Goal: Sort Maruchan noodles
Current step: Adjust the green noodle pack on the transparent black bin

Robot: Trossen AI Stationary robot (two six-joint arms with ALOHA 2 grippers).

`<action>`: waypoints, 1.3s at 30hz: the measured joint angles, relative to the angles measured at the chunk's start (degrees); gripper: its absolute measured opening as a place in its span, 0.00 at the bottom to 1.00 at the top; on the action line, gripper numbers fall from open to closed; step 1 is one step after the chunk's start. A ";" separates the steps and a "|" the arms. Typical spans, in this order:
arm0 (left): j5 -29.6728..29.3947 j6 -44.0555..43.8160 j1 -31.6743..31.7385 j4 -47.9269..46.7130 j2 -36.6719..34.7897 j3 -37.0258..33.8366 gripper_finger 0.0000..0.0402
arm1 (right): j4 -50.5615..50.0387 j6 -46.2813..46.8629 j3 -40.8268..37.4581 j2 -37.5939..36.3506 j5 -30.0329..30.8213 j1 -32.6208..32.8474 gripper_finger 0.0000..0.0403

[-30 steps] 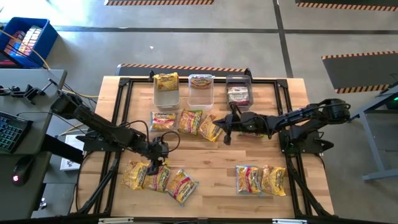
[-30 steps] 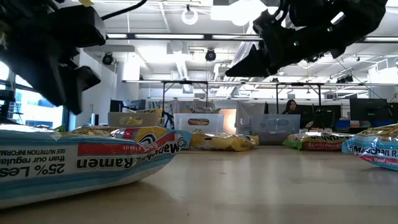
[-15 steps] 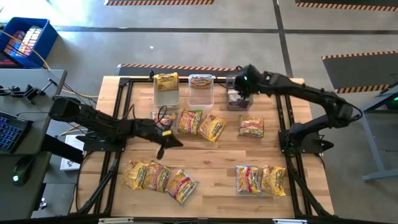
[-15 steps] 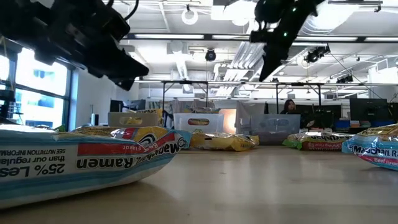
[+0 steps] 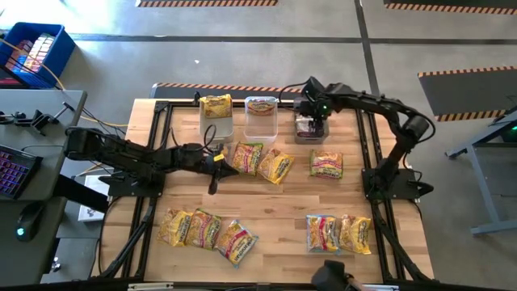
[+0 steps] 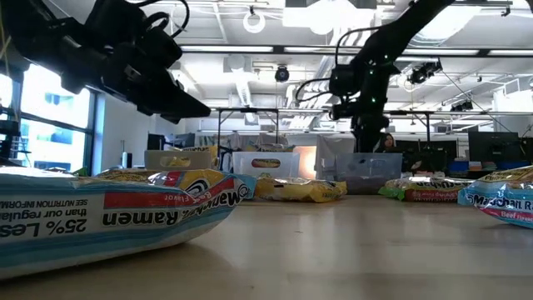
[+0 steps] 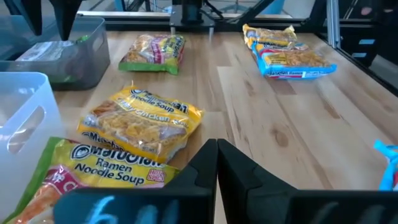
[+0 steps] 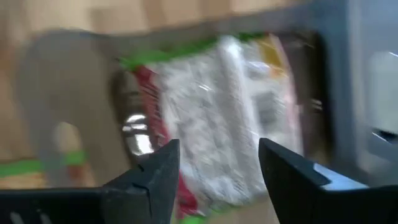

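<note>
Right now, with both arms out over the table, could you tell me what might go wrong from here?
1. The right gripper hangs open over the dark bin; its packet lies slanted, so it may rest on the wall.
2. The left gripper is shut and empty among the middle packets; a sweep could shove them.
3. The front-left packets overlap, so a grab may lift two.

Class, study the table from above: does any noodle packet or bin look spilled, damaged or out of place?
Nothing stands out. Three bins line the far edge, each holding a packet; the loose Maruchan packets lie flat and intact on the table.
</note>
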 joint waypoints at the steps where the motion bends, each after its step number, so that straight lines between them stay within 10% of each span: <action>1: 0.00 0.00 -0.01 -0.02 0.00 0.00 0.00 | 0.00 -0.03 0.00 0.16 -1.41 0.05 0.49; 39: -0.33 -0.39 -0.07 -0.05 0.00 0.00 0.00 | 4.13 -1.30 0.22 8.23 1.66 3.66 0.40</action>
